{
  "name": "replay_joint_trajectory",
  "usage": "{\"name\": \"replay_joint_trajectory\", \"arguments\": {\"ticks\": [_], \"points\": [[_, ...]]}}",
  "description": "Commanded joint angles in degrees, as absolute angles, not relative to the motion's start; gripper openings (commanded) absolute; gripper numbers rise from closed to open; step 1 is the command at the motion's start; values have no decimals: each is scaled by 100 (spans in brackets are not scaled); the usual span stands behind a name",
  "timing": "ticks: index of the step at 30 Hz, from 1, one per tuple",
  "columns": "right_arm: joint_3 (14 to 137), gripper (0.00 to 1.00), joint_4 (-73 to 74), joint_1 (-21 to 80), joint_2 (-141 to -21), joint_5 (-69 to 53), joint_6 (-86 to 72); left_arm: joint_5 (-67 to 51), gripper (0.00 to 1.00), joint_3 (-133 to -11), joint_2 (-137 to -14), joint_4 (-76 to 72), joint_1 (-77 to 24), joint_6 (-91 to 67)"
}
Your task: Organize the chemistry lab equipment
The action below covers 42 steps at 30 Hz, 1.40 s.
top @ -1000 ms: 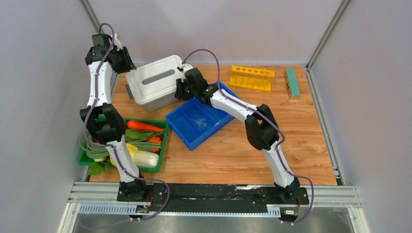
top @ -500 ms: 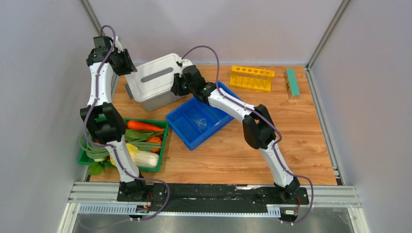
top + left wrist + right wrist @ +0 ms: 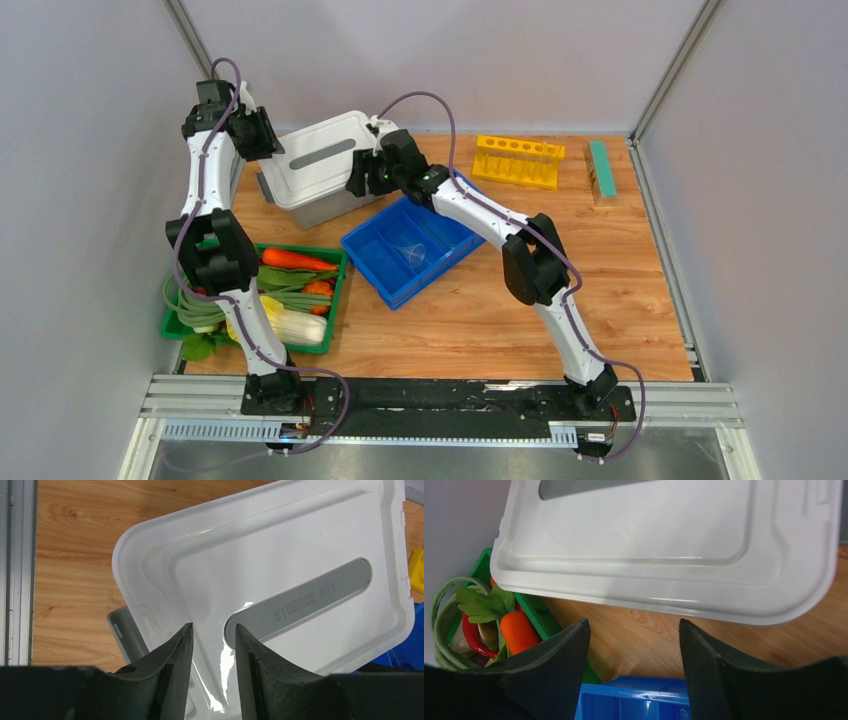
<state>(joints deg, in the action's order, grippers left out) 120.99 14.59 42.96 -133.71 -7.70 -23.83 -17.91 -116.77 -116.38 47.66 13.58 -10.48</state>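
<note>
A clear funnel lies in the blue divided tray [image 3: 365, 262] at mid-table. The dish, mesh, triangle, rods and blue-tipped tool are out of view. A grey storage box [image 3: 325, 211] at the back carries a white lid [image 3: 320, 158]. My left gripper [image 3: 262, 135] hovers over the lid's left back corner; in the left wrist view it [image 3: 212, 627] is narrowly open and empty above the lid [image 3: 280, 555]. My right gripper [image 3: 362, 176] is at the lid's right edge; in the right wrist view it [image 3: 633, 625] is wide open and empty, between the lid [image 3: 664, 525] and the tray [image 3: 634, 700].
A green basket [image 3: 300, 250] of vegetables sits at the front left and shows in the right wrist view [image 3: 531, 607]. A yellow tube rack [image 3: 518, 160] and a green block [image 3: 602, 170] stand at the back right. Metal rails border the table.
My right gripper has stayed at the lid's right edge. My left gripper has barely moved over the lid's corner.
</note>
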Motion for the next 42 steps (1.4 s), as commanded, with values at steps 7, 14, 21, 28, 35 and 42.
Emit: {"name": "replay_joint_trajectory", "arguments": {"ticks": [7, 14, 21, 28, 35, 42], "points": [[12972, 92, 1583, 3393, -13280, -966, -2302, -1811, 45, -11452, -11909, 4798, 1389, -1072], [13473, 100, 1197, 3006, -13824, -1704, -2636, -1837, 45, -11312, -11953, 4799, 1371, -1002], [13737, 100, 423, 2971, -14457, -2425, -3101, -1890, 44, -11276, -11979, 4842, 1389, -563], [13676, 100, 62, 2971, -14748, -2602, -3664, -1968, 44, -11487, -12015, 5133, 1397, 191], [13825, 100, -457, 2979, -15055, -2724, -3972, -2162, 44, -11514, -12032, 5194, 1433, 457], [13843, 86, -633, 3023, -15214, -2900, -3886, -2329, 44, -11382, -11997, 5045, 1433, 369]]}}
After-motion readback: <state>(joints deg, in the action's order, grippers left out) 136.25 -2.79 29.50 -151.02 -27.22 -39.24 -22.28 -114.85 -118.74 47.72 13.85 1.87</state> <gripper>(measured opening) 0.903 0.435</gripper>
